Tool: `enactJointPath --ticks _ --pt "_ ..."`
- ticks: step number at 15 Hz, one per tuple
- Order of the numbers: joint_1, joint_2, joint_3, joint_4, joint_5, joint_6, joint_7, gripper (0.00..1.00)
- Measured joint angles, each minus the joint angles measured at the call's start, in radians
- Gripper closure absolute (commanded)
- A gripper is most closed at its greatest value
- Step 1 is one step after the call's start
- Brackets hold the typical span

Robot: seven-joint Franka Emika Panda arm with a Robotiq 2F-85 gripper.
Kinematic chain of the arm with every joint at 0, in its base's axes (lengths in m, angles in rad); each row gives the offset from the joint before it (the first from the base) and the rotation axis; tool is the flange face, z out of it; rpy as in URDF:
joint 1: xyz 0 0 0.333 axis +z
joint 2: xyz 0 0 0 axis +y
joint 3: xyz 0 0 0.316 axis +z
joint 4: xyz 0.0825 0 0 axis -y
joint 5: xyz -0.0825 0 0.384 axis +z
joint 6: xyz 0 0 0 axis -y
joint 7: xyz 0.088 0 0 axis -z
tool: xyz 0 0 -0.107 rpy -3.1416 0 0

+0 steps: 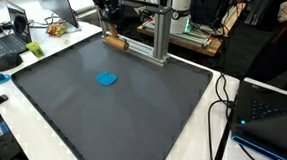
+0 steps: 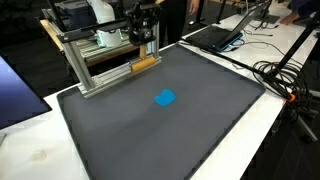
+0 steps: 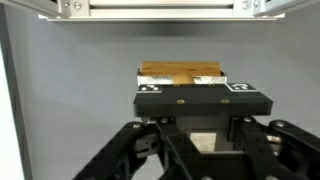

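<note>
- Presently the black Robotiq gripper (image 2: 148,42) is holding the handle of the oblong brown wooden roller (image 2: 145,64), which is hanging well above the dark grey mat (image 2: 190,130), beside the silver aluminium frame (image 2: 100,72)
- Judging by the wrist view, the grasp on the roller (image 3: 180,73) is already made; it is showing just beyond the gripper (image 3: 203,122), and the fingers are already pinching it
- Any lift from here is calling for a squared, firm hold on the roller's handle and a path that is keeping clear of the frame rail (image 3: 160,8)
- Counting in both exterior views: one wooden roller (image 1: 116,44), one small flat blue piece (image 1: 106,79) lying well apart near the mat's middle, one frame, one gripper
</note>
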Motion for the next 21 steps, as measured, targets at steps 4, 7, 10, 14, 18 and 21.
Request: enactJointPath --ticks 4,7,10,14,18,21 --pt "0.034 -0.22 0.007 -0.206 0.001 0.059 0.116 0.78" --pt "0.048 -0.366 0.027 -0.324 0.001 0.081 0.181 0.78" --pt "0.055 -0.476 0.057 -0.401 -0.004 0.081 0.209 0.53" --pt "0.055 -0.512 0.063 -0.43 -0.005 0.081 0.216 0.78" --pt "0.056 -0.503 0.065 -0.43 -0.005 0.081 0.211 0.78" --pt "0.057 -0.498 0.065 -0.438 -0.005 0.082 0.194 0.78"
